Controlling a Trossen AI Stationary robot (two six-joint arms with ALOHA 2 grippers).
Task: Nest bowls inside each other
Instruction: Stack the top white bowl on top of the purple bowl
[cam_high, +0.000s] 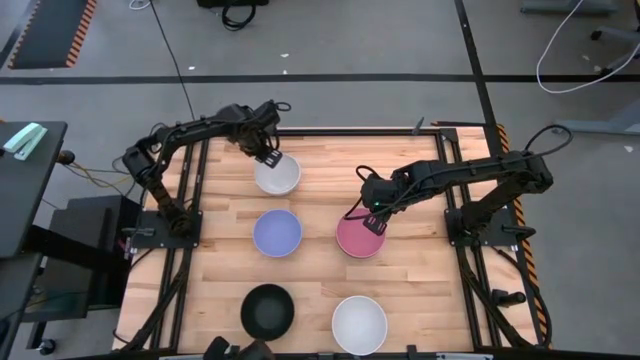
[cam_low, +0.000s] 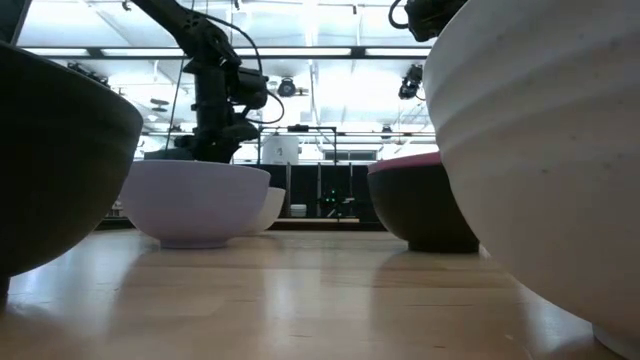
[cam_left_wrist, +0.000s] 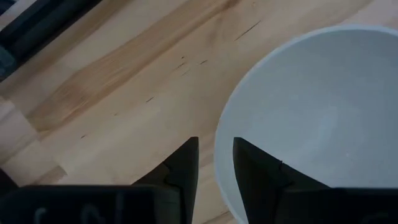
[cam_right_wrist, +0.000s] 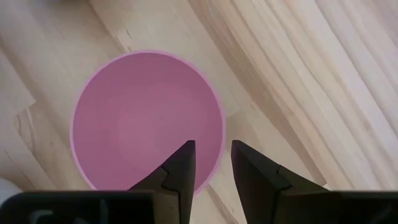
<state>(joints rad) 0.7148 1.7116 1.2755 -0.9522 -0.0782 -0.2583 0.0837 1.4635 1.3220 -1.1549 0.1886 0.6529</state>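
Note:
Five bowls stand on their bases on the wooden table: a white bowl (cam_high: 277, 175) at the far side, a lavender-blue bowl (cam_high: 277, 233), a pink bowl (cam_high: 361, 237), a black bowl (cam_high: 268, 310) and a second white bowl (cam_high: 359, 324) near the front edge. My left gripper (cam_left_wrist: 216, 142) is open and low at the far white bowl's (cam_left_wrist: 311, 118) rim, one finger outside and one inside, without visibly touching it. My right gripper (cam_right_wrist: 212, 144) is open and hovers above the pink bowl's (cam_right_wrist: 146, 118) rim.
In the low view the black bowl (cam_low: 50, 160) and the near white bowl (cam_low: 550, 150) loom close at either side. Bare wood lies between the bowls. Black frame rails (cam_high: 190, 225) and the arm bases flank the table's left and right edges.

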